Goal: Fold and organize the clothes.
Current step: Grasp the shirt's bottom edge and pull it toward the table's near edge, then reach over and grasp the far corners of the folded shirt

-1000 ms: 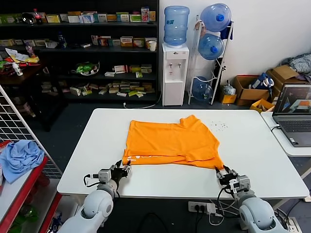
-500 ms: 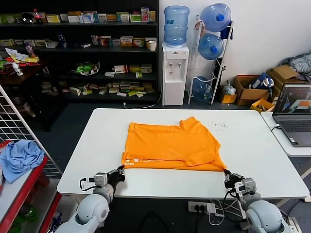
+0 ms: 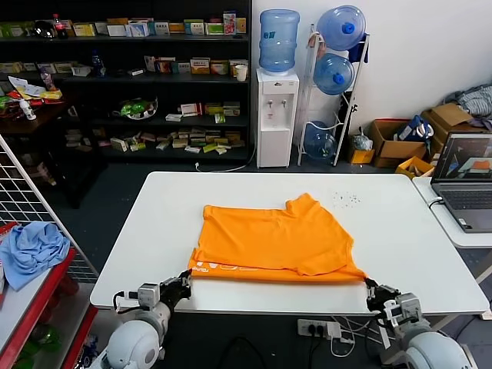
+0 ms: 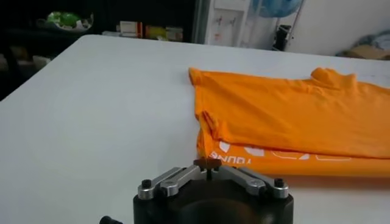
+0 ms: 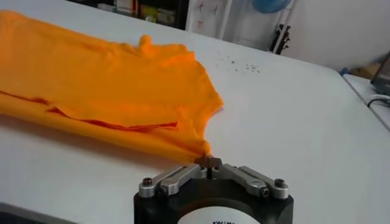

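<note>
While both grippers pinch the near hem, we've got the T-shirt point(image 3: 273, 240) flat mid-table point(image 3: 400, 231).
Head view: left gripper point(image 3: 183, 283) & right gripper point(image 3: 374, 293) low at the front edge, one per corner. Left wrist: jaws clamped on cloth; looks soft, light, prob. saggy. Right wrist: same, corner nipped.

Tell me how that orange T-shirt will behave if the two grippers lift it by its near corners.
The orange T-shirt lies flat in creased folded layers, so it is probably limp and would sag between the left gripper and right gripper. It looks thin, likely light. Pinched only at the corners, the loose upper layer might unfold.
</note>
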